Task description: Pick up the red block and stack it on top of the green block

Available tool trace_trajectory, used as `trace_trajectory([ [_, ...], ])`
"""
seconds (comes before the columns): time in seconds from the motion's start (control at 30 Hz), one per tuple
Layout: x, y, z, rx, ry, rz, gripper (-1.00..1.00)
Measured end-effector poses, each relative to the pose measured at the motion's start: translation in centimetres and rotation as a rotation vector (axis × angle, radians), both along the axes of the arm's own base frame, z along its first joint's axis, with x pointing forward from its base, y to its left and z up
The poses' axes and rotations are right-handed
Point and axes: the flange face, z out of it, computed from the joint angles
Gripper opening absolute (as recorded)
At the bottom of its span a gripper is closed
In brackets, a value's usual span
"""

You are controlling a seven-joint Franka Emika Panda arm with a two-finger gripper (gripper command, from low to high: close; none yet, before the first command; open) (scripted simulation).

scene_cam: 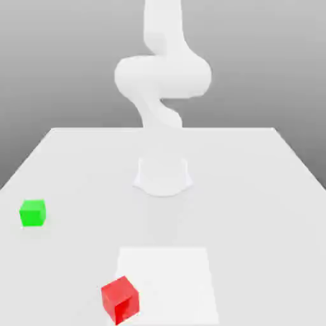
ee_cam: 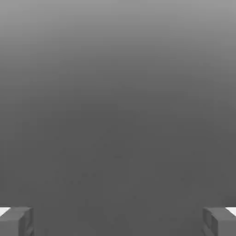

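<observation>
Fingers (ee_cam: 16, 221) spread as wide as they go, one at each side of the hand view, nothing between them; gripper (ee_cam: 118, 222) empty, looking out at bare grey backdrop. Arm (scene_cam: 162, 73) raised over the middle of the table (scene_cam: 255, 191), base toward the far edge.

Red block (scene_cam: 120, 298) down by the near edge, a little toward the exterior view's left of centre, turned at an angle to that edge and touching the corner of a pale square patch (scene_cam: 169, 280). Green block (scene_cam: 32, 212) close to the table's edge on the exterior view's left, about halfway between near and far. Well apart from each other, and both well away from the hand.

Nothing gripped yet, so the whole pick and stack still to do. Likely troubles:

- Long reach to the near edge; a descent slightly off centre likely to land a finger on the red block's top face instead of straddling it.
- Block rotated against the table's edges: without a matching wrist turn, pads likely to close on corners and not flat faces, twisting or squirting the cube out.
- A shove during the approach could send it off the near edge.
- Green block near its own edge: a placement too low or too far sideways could nudge it toward the drop.
- Release off-centre, or from too high, probably ends with red sliding off green.
</observation>
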Motion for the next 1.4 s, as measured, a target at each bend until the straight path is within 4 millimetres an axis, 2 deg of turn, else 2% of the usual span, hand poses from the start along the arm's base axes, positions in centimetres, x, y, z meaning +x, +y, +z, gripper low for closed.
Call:
trace_trajectory([
  [0.1,3.8,-1.0,-5.2,-0.011,0.089,0.079,0.00],
  [0.2,6.8,-1.6,-10.6,-0.025,0.171,0.151,0.00],
  [0.33,9.6,-2.3,-18.1,-0.051,0.277,0.241,0.00],
  [0.43,10.9,-2.9,-23.8,-0.076,0.355,0.306,0.00],
  [0.57,11.5,-3.7,-31.4,-0.118,0.458,0.386,0.00],
  [0.73,10.5,-5.2,-40.2,-0.187,0.587,0.482,0.00],
  [0.83,9.2,-6.4,-44.9,-0.239,0.666,0.540,0.00],
  [1.0,8.9,-6.8,-51.4,-0.257,0.689,0.560,0.00],
  [1.03,8.8,-6.8,-52.4,-0.256,0.690,0.560,-1.00],
  [1.23,8.8,-6.8,-52.8,-0.255,0.693,0.560,-1.00],
  [1.3,8.9,-6.8,-51.5,-0.257,0.691,0.561,-1.00],
  [1.4,8.9,-6.7,-48.0,-0.256,0.691,0.561,-1.00],
])
